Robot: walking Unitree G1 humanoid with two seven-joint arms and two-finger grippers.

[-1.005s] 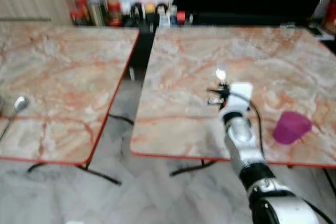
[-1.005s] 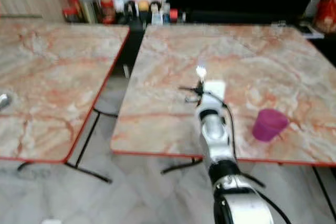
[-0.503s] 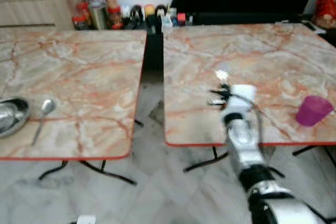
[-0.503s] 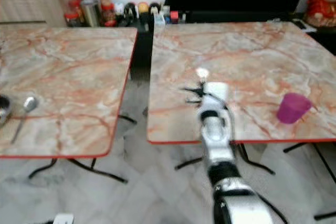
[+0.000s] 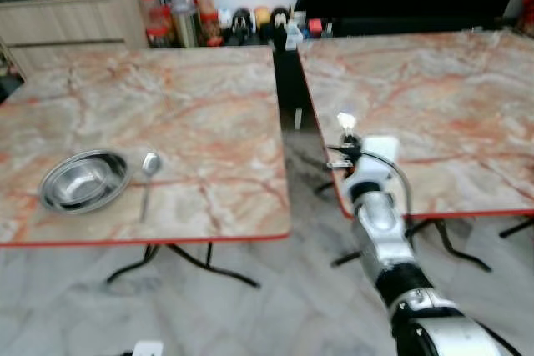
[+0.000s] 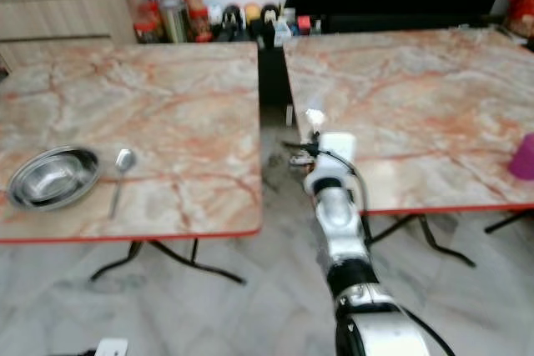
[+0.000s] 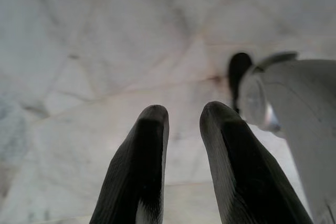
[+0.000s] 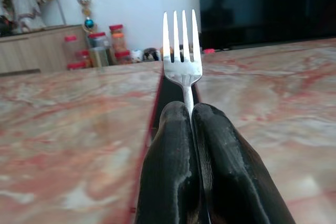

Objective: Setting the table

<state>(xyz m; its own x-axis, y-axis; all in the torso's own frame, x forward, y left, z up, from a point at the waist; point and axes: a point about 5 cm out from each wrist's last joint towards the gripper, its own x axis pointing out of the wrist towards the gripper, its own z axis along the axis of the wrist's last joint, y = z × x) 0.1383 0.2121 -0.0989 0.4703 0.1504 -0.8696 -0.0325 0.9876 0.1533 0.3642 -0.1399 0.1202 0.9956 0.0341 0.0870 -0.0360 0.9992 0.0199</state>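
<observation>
Between the two marble tables, over the gap of floor, the right pincer [image 8: 191, 129] is clamped on a fork [image 8: 181, 51], its black fingers pressed together around the handle with the tines standing free beyond the tips. The fork's long axis runs straight out along the fingers, tines pointing up and forward, away from the robot. It is a light, stiff piece of polished metal, likely slippery, so a hold high on the narrow handle (as here) looks sound as long as the squeeze is kept.

On the left table [image 5: 209, 122] lie a steel bowl [image 5: 83, 181] and, just beside it, a spoon [image 5: 148, 177] with its handle pointing toward the robot. The fork probably belongs by that bowl. A purple cup [image 6: 524, 157] sits at the near edge of the right table [image 5: 434, 106].

The left pincer [image 7: 184, 124] hangs idle above pale floor, its fingers slightly parted and holding nothing.
</observation>
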